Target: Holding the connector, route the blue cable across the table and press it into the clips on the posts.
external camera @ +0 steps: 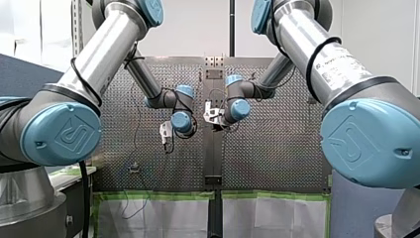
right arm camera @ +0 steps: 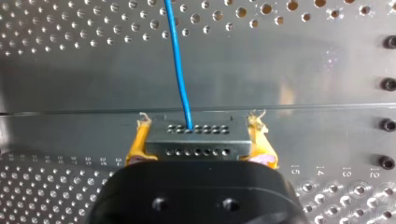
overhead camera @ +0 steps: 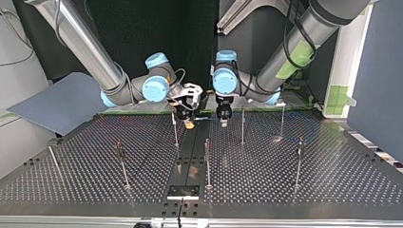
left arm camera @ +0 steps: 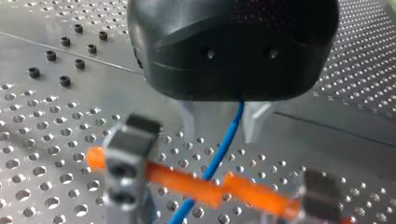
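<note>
In the front view the left gripper (external camera: 167, 138) and the right gripper (external camera: 214, 116) hang close together over the middle of the table (external camera: 277, 148); whether they are clenched cannot be told there. In the top view both sit low near the table's far edge, the right one at the view's left of the other, among thin upright posts (overhead camera: 242, 126). In the left wrist view the left gripper's pale fingers (left arm camera: 189, 121) stand apart, released, and the blue cable (left arm camera: 224, 144) runs loose between them; blurred orange and grey parts (left arm camera: 187, 179) cross just ahead. In the right wrist view the yellow pads (right arm camera: 140, 140) are clenched on both sides of the grey connector (right arm camera: 198, 142). The cable leaves the connector's upper row of holes and runs straight ahead over the table.
</note>
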{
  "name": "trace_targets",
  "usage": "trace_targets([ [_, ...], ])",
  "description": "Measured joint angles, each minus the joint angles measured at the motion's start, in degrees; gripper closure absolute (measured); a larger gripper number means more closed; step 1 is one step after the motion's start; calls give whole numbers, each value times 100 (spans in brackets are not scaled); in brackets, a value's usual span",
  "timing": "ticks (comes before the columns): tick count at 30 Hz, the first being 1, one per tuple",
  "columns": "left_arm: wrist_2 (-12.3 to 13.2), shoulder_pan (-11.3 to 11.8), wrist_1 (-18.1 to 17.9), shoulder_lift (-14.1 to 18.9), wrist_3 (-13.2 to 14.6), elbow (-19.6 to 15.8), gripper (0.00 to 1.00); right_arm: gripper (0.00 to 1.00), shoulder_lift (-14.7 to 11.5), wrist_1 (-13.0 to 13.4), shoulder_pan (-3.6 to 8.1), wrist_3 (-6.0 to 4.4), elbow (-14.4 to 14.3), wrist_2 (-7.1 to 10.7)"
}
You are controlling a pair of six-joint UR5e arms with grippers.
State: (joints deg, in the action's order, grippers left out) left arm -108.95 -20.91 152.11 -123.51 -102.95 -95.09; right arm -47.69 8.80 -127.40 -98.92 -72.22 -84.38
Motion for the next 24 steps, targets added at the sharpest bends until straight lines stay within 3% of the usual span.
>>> trace_targets([
  [1, 0, -4, 3, -1, -1, 0, 100, 100, 0, -1, -1, 2, 0, 0],
  [14, -46, -21, 292, 52, -91, -1, 100, 100, -44, -155, -8, 50, 4, 10],
  [24, -198, -36, 603, 445, -97, -261, 100, 100, -506, -511, 22, 21, -94, -24],
])
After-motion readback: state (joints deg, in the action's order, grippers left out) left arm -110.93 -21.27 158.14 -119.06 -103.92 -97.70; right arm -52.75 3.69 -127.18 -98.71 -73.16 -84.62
